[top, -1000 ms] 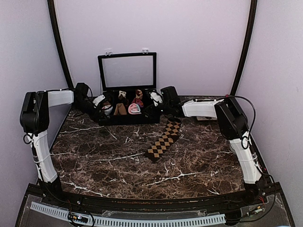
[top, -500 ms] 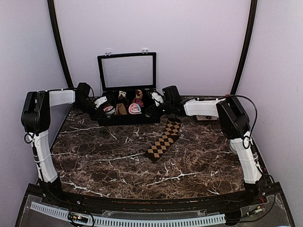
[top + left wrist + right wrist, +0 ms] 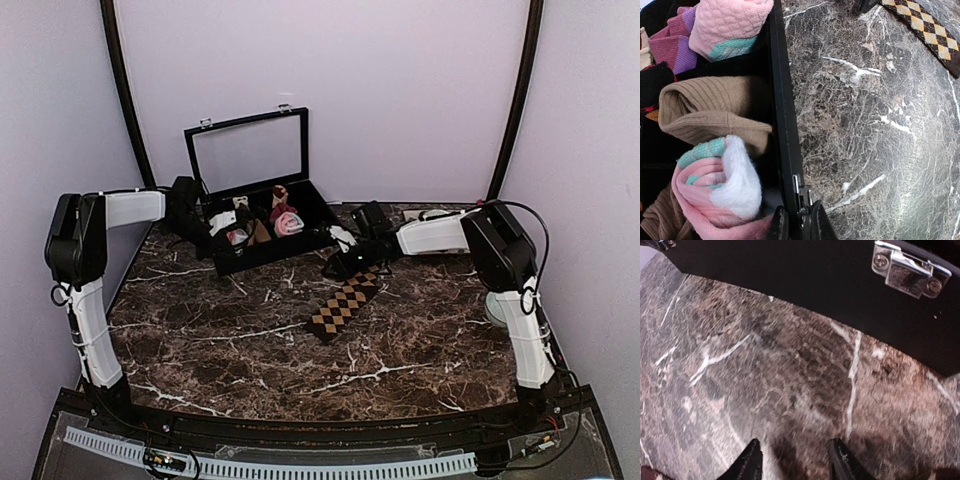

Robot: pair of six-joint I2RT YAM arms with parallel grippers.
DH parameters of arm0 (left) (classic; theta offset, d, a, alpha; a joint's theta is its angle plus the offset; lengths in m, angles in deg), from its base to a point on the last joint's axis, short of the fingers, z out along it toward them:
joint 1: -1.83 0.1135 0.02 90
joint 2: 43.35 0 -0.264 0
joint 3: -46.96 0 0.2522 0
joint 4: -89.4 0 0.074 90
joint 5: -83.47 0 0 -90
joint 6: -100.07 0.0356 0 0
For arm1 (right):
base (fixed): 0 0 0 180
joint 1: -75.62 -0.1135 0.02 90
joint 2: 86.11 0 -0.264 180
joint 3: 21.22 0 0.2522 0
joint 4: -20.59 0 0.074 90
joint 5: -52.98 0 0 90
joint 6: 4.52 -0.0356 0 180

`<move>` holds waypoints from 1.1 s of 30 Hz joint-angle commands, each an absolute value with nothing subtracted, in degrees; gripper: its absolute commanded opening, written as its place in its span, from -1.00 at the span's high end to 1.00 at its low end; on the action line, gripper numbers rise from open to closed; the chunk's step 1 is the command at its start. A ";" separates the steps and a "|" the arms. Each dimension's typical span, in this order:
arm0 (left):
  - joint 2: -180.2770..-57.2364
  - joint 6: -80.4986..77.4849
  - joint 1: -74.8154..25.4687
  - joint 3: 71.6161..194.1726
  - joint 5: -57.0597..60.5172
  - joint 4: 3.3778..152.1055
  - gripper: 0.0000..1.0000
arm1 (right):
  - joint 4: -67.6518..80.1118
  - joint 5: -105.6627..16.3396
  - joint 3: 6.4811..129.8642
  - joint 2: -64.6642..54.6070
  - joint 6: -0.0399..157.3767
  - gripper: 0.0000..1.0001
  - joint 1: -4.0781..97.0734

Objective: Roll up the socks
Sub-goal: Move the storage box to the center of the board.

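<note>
At the far side of the marble bench [image 3: 230, 340], a black sock box [image 3: 270, 253] stands askew with its glazed lid [image 3: 250, 155] raised. The left gripper [image 3: 797, 227] is pressed together on the box's front wall, one finger inside and one outside, just beside a metal latch [image 3: 799, 192]. Next to that grip, inside the box, lies the pink sock [image 3: 715, 200], rolled, with mint-green and white parts showing. A tan sock bundle [image 3: 710, 115] is beside it, and a second pink-and-mint bundle [image 3: 725, 27] lies farther along. The diamond-check sock [image 3: 345, 303], dark brown with tan checks, lies flat and unrolled on the bench in front of the box's right end. The right gripper [image 3: 795, 460] is low over the bench between that end of the box and the sock's far end. Its fingers are spread, with only bare marble between them.
</note>
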State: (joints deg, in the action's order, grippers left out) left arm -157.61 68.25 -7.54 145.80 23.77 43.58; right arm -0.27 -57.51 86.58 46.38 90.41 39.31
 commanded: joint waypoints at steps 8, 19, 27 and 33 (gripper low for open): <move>-149.45 70.47 -11.16 132.89 23.69 29.89 1.00 | 9.16 -57.84 74.87 31.03 94.67 -0.24 37.18; -141.72 73.89 -12.75 124.34 24.80 25.47 1.00 | 9.38 -60.52 82.69 34.87 96.22 -0.54 31.95; -136.19 75.80 -13.18 118.43 25.57 23.23 1.00 | 6.41 -58.22 87.51 37.91 99.55 -0.56 28.17; -132.91 77.47 -13.12 114.80 24.23 22.56 1.00 | 4.00 -58.23 88.17 38.52 103.66 -0.63 26.20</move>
State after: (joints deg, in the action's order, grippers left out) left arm -134.24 75.28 -11.95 119.16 23.82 37.03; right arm 6.01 -58.45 85.86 37.31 99.85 27.62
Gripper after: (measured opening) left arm 0.120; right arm 0.807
